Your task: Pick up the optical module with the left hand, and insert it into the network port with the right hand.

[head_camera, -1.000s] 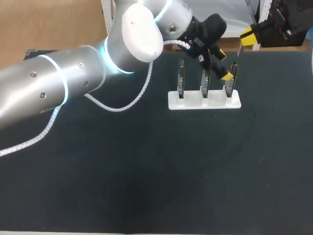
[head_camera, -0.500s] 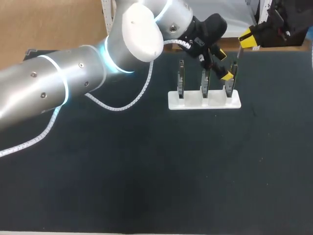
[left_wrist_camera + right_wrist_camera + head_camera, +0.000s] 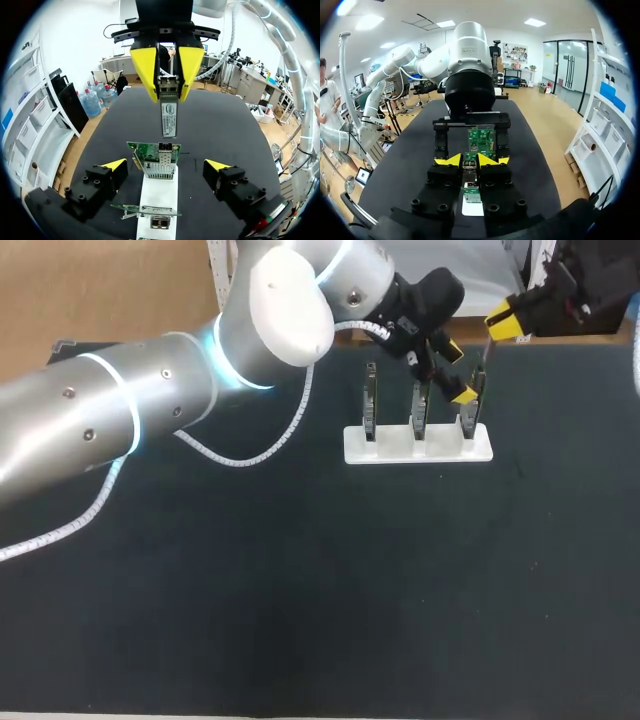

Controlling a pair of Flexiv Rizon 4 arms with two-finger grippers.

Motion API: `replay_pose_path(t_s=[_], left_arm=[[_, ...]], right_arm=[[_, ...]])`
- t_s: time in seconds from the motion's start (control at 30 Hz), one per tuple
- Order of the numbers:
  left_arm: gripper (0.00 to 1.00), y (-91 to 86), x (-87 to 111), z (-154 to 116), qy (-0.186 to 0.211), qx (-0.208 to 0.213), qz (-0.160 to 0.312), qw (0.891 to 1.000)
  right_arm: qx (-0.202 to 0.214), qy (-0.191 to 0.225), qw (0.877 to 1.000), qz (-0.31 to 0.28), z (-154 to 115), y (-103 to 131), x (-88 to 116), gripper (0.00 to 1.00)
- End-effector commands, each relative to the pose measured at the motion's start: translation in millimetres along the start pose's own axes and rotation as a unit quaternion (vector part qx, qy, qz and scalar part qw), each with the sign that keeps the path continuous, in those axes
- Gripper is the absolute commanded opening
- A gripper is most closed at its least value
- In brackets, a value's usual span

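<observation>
Silver optical module (image 3: 169, 114), upright, apart from green card's network port (image 3: 162, 148)

Three cards (image 3: 420, 405) stand side by side in a rack (image 3: 400, 450), optical module (image 3: 169, 117) behind the rightmost.

Right gripper (image 3: 169, 94), clamped on the optical module (image 3: 169, 117): in the head view it sits slightly further left and lower than a second ago. It is now nearer the rightmost circuit board (image 3: 471, 418). Shift small.
</observation>
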State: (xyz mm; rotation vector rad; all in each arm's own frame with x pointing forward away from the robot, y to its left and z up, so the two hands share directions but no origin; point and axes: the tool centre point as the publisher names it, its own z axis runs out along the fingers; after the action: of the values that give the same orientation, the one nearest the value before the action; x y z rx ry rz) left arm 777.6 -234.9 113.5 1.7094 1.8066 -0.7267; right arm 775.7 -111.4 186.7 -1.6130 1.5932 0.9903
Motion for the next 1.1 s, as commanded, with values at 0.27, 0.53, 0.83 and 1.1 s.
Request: replay_pose_path(t_s=[0.27, 0.53, 0.83, 1.1], left_arm=[[1.0, 1.5, -1.1, 0, 0.002, 0.001, -0.001, 1.0], [1.0, 1.5, -1.1, 0, 0.002, 0.001, -0.001, 1.0], [1.0, 1.5, -1.1, 0, 0.002, 0.001, -0.001, 1.0], [1.0, 1.5, -1.1, 0, 0.002, 0.001, -0.001, 1.0]], right_arm=[[-0.01, 0.001, 1.0, 0.001, 6, -3, 2, 0.0], [-0.007, 0.0, 1.0, 0.007, 8, -3, 6, 0.0], [-0.009, -0.001, 1.0, 0.011, 9, -3, 9, 0.0], [-0.011, -0.001, 1.0, 0.012, 9, -3, 12, 0.0]])
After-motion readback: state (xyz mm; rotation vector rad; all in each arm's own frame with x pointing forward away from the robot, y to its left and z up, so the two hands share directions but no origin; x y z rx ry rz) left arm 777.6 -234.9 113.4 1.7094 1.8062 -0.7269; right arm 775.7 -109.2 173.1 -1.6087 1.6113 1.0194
